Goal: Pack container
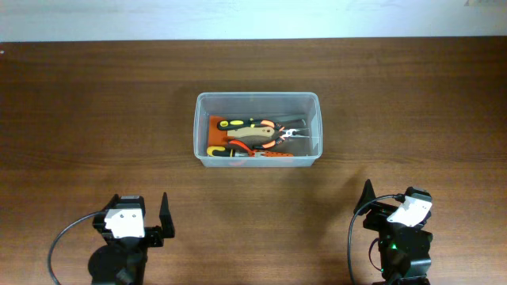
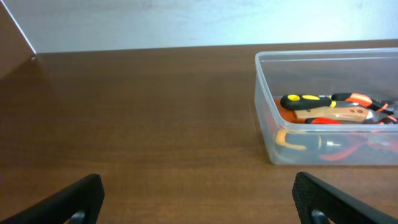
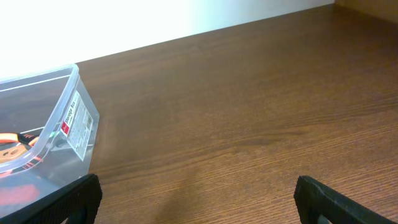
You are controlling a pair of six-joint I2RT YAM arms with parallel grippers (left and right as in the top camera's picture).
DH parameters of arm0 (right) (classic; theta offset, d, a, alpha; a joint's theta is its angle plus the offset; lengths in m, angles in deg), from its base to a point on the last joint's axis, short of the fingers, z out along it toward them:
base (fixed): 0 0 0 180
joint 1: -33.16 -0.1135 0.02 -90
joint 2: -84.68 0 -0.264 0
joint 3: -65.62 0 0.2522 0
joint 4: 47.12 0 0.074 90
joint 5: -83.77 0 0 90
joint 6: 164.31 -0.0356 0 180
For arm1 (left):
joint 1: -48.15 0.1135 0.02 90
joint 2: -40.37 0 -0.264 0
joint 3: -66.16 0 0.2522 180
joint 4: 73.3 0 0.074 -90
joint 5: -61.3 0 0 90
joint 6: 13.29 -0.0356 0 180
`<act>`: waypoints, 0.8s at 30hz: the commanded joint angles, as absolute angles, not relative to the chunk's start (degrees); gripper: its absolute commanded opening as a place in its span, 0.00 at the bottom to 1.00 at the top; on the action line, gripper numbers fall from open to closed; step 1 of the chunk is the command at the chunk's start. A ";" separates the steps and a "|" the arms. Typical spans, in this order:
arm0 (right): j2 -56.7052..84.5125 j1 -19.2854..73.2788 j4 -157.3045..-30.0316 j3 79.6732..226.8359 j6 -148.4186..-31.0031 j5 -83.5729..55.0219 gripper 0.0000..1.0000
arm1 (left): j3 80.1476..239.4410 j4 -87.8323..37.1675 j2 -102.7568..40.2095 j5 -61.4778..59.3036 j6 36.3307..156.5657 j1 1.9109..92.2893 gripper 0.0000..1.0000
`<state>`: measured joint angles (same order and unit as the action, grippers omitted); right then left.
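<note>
The clear plastic container (image 1: 257,100) stands at the middle of the wooden table. Inside lie several hand tools (image 1: 253,138) with orange, black, yellow and tan handles. It shows at the right of the left wrist view (image 2: 264,112) and at the left edge of the right wrist view (image 3: 65,112), where a white label is on its wall. My left gripper (image 1: 165,215) is open and empty near the front edge, left of the container (image 2: 199,199). My right gripper (image 1: 366,202) is open and empty at the front right (image 3: 198,199).
The wooden table (image 1: 95,119) stretches wide on both sides of the container. A pale wall runs along its far edge (image 1: 253,16). Black cables loop beside both arm bases at the front.
</note>
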<state>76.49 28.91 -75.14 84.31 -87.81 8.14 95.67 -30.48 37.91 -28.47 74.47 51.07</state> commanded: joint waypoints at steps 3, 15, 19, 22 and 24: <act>77.15 29.06 -75.19 83.91 -88.16 9.06 0.99 | 90.62 -37.52 40.08 -27.75 75.30 50.94 0.99; 77.15 29.06 -75.19 83.91 -88.14 9.06 0.99 | 82.55 -50.28 40.08 -28.06 77.55 50.94 0.99; 77.15 29.06 -75.19 83.91 -88.14 9.06 0.99 | 82.07 -51.44 40.08 -29.92 77.31 50.94 0.99; 77.15 29.06 -75.19 83.91 -88.14 9.06 0.99 | 82.09 -51.44 40.08 -29.92 77.33 50.94 0.99; 77.15 29.06 -75.19 83.91 -88.14 9.06 0.99 | 82.09 -51.44 40.08 -29.92 77.33 50.94 0.99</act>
<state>76.49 28.91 -75.14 84.31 -87.85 8.14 82.79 -51.05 39.53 -29.26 76.81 51.07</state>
